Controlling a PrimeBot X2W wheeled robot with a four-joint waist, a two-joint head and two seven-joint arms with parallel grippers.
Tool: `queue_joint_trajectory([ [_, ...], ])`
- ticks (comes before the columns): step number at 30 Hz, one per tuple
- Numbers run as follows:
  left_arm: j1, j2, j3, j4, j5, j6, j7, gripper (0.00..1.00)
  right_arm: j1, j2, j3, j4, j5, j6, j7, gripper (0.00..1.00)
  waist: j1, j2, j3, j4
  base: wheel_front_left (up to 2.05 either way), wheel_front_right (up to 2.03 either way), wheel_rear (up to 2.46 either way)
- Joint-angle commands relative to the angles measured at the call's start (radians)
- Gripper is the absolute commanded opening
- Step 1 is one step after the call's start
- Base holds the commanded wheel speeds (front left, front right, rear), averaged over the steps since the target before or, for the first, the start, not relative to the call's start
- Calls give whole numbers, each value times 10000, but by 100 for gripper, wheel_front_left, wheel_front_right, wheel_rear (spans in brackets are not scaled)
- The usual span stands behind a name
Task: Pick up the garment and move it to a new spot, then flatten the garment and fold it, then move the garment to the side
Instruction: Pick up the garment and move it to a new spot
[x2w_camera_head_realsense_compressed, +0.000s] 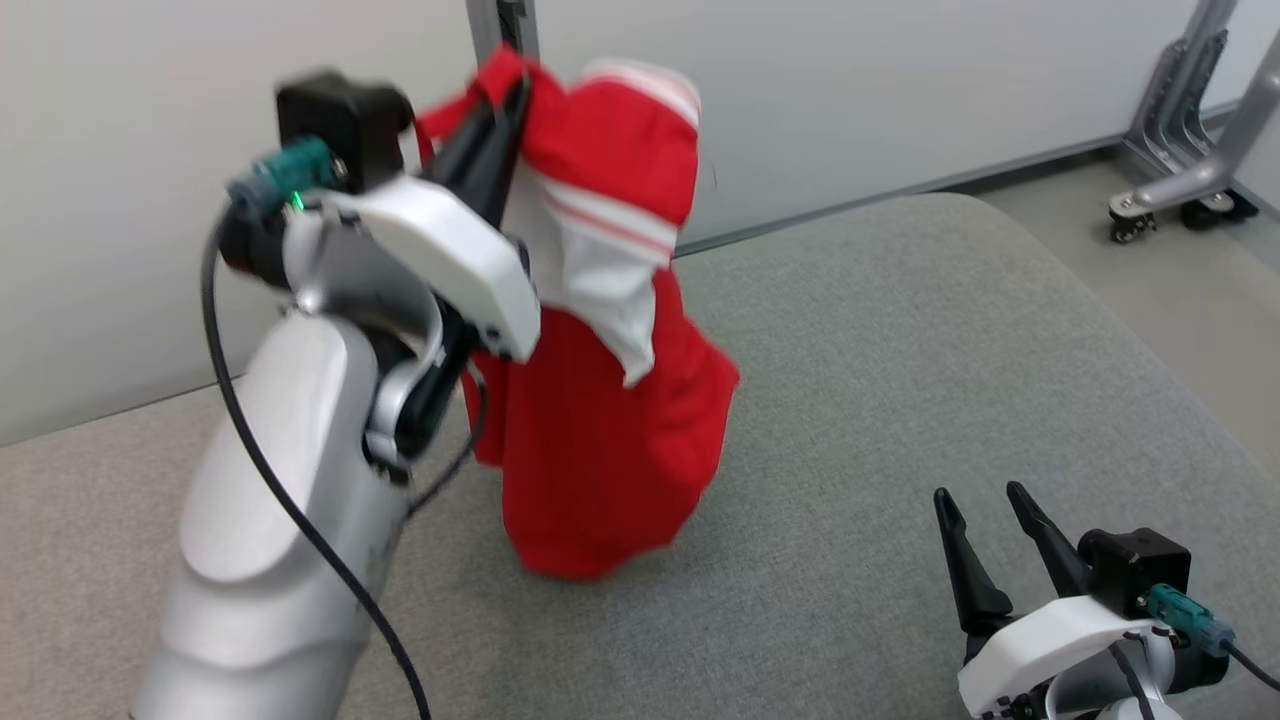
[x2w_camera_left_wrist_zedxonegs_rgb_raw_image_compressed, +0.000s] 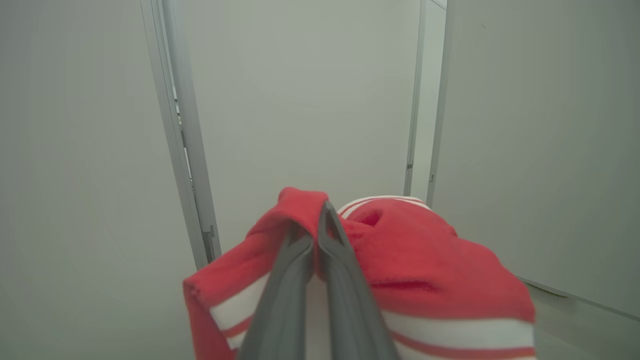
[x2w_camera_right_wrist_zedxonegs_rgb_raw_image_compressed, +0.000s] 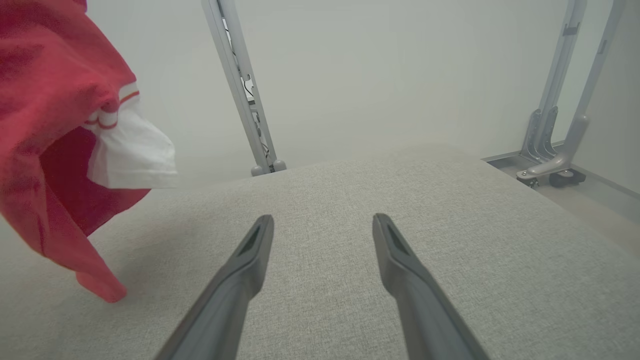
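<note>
Left gripper (x2w_camera_head_realsense_compressed: 508, 100) jaws pinch red-and-white garment (x2w_camera_head_realsense_compressed: 600, 450), hanging down to grey worktop (x2w_camera_head_realsense_compressed: 900, 350). Right gripper (x2w_camera_head_realsense_compressed: 980, 495) jaws spread, empty.

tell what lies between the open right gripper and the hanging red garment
Only bare grey fabric cushion between the right gripper and the red-and-white garment, clearest in the head view.

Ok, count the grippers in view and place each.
2. The left gripper, raised upper left, is shut on the red garment; the right gripper, lower right, is open.
</note>
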Motion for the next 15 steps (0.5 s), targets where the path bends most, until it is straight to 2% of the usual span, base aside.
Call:
queue_joint_trajectory([
  [1,470,46,-7,74,-188,97,78,0,-115,-47,0,-60,69,5,-22,100,0,0,282,-237,0,0,0],
  [4,1551,-45,-293,648,-240,236,52,0,-121,-46,95,-1,205,5,-95,100,0,0,550,-278,0,0,0],
  [11,2764,-224,-793,2123,-605,53,-469,0,-252,-46,208,144,299,5,-178,100,0,0,816,-51,0,0,0],
  [12,2915,-241,-872,2414,-705,32,-531,31,-260,-48,209,164,300,5,-191,100,0,0,837,16,0,0,0],
  [13,2974,-257,-992,2642,-680,-29,-687,44,-286,-51,216,190,304,5,-214,100,0,0,848,86,0,0,0],
  [14,3011,-279,-1113,2877,-656,-85,-823,100,-316,-49,224,213,308,5,-223,100,0,0,839,164,0,0,0],
  [15,3075,-299,-1205,3100,-730,-143,-948,100,-352,-51,221,232,323,5,-244,100,0,0,839,244,0,0,0],
])
